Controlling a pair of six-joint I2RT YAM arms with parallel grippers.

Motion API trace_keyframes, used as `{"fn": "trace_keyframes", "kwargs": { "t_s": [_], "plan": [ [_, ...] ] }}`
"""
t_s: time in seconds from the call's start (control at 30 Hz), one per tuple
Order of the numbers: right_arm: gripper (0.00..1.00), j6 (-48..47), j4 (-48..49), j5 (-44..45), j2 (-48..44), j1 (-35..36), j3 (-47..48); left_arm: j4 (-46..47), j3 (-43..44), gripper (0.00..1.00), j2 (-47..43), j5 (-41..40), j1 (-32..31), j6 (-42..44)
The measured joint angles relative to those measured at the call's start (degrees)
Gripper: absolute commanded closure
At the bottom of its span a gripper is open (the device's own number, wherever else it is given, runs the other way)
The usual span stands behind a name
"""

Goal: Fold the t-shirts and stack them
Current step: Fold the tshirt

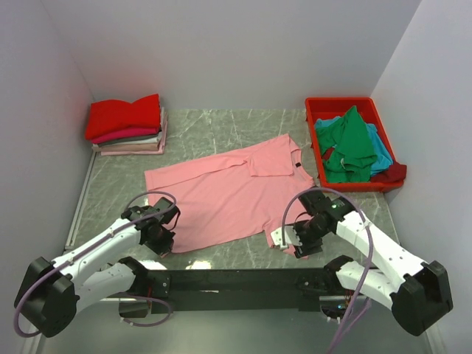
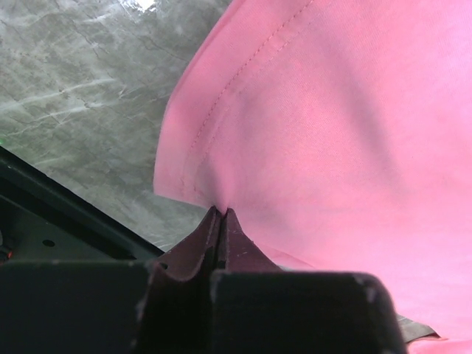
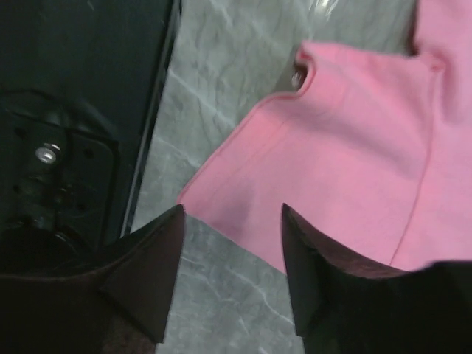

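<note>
A light pink t-shirt (image 1: 221, 192) lies spread on the grey marble table, its dark neck label at the far right. My left gripper (image 1: 164, 240) is shut on the shirt's near left hem corner; the left wrist view shows the fingertips (image 2: 221, 221) pinching pink cloth (image 2: 332, 133). My right gripper (image 1: 291, 243) is open over the shirt's near right sleeve; in the right wrist view the gripper (image 3: 232, 221) stands spread above the sleeve edge (image 3: 332, 147), not touching it. A stack of folded shirts (image 1: 127, 125), red on top, sits at the far left.
A red plastic bin (image 1: 318, 107) at the far right holds crumpled green, teal-blue and maroon shirts (image 1: 352, 144). White walls close in the table on three sides. A black rail (image 1: 236, 280) runs along the near edge between the arm bases.
</note>
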Motion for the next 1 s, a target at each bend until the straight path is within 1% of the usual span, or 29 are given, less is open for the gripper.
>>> {"fn": "trace_keyframes", "kwargs": {
  "t_s": [0.07, 0.17, 0.27, 0.37, 0.43, 0.47, 0.53, 0.73, 1.0],
  "plan": [
    [0.43, 0.1, 1.7, 3.6, 0.0, 1.2, -2.1, -0.1, 0.0, 1.0, -0.4, 0.0, 0.0, 0.2],
    [0.43, -0.8, 3.5, 8.7, -0.2, 2.0, -5.3, -0.4, 0.1, 1.0, -0.6, 0.0, 0.0, 0.3],
    [0.44, -4.3, 4.0, 11.7, -2.1, 2.3, -7.8, -0.4, 0.2, 1.0, -0.6, 0.0, 0.0, 0.7],
    [0.48, -7.5, 3.6, 12.5, -4.2, 2.4, -8.5, -0.1, 0.2, 1.0, -0.4, 0.0, 0.0, 1.1],
    [0.5, -8.9, 3.8, 12.6, -4.2, 2.7, -8.5, 0.2, 0.2, 1.0, -0.2, 0.0, 0.0, 1.3],
    [0.53, -9.4, 3.9, 12.6, -4.0, 2.8, -8.5, 0.3, 0.2, 1.0, 0.0, 0.0, 0.0, 1.3],
    [0.55, -10.1, 4.7, 12.8, -3.5, 3.4, -8.9, 0.5, 0.2, 1.0, 0.3, 0.1, 0.0, 1.3],
    [0.56, -11.1, 5.6, 13.0, -1.6, 5.3, -10.8, 0.5, 0.2, 1.0, 0.3, 0.1, 0.0, 1.3],
    [0.59, -12.3, 6.0, 13.7, 0.8, 8.3, -10.9, 0.7, 0.2, 1.0, 0.3, 0.1, 0.0, 1.3]
  ]
}}
